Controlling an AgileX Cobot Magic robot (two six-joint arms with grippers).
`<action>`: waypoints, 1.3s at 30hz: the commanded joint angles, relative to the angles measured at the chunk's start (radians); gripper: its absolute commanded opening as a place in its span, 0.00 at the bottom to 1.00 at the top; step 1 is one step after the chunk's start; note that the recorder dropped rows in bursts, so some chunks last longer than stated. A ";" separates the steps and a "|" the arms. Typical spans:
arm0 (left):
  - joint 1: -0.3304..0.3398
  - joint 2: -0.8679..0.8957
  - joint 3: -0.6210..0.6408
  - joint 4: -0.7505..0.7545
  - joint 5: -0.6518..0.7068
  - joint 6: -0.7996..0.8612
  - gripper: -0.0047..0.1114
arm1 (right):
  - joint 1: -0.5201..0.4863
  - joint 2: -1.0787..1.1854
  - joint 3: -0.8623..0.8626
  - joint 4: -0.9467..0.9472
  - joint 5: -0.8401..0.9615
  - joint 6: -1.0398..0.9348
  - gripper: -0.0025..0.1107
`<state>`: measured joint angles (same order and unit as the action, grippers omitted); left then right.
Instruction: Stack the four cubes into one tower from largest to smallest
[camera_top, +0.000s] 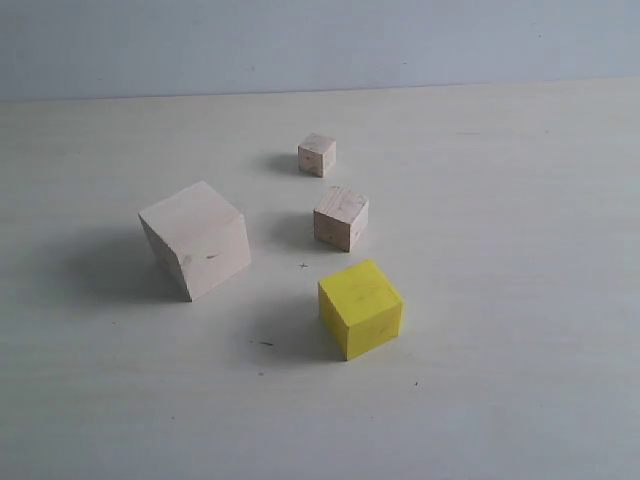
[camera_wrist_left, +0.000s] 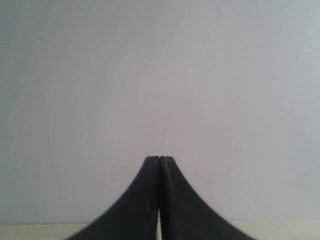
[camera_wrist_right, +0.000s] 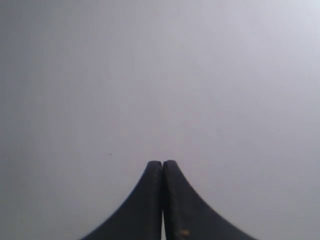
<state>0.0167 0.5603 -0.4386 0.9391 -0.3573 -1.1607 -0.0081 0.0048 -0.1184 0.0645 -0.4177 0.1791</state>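
Observation:
Four cubes stand apart on the pale table (camera_top: 520, 300) in the exterior view. The large pale wooden cube (camera_top: 195, 240) is at the left. The bright yellow cube (camera_top: 361, 308) sits nearest the front. Behind it is the medium pale cube (camera_top: 341, 218), and the smallest pale cube (camera_top: 317, 154) is farthest back. No tower stands. Neither arm shows in the exterior view. My left gripper (camera_wrist_left: 159, 159) is shut with nothing in it and faces a blank wall. My right gripper (camera_wrist_right: 162, 163) is likewise shut and empty, and no cube shows in either wrist view.
A plain grey-blue wall (camera_top: 320, 40) runs behind the table's far edge. A few small dark specks mark the tabletop near the yellow cube.

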 joint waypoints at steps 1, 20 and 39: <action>-0.035 0.053 -0.048 0.030 -0.013 -0.030 0.04 | 0.012 0.048 -0.182 0.000 0.198 0.006 0.02; -0.158 0.565 -0.422 0.805 -0.377 -0.787 0.04 | 0.439 0.736 -0.574 0.107 1.031 -0.162 0.02; -0.158 0.662 -0.422 0.760 -0.343 -0.694 0.04 | 0.473 0.998 -0.578 0.332 0.893 -0.205 0.02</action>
<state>-0.1333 1.2088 -0.8543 1.7461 -0.7109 -1.8438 0.4640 1.0015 -0.6868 0.3929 0.5228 -0.0145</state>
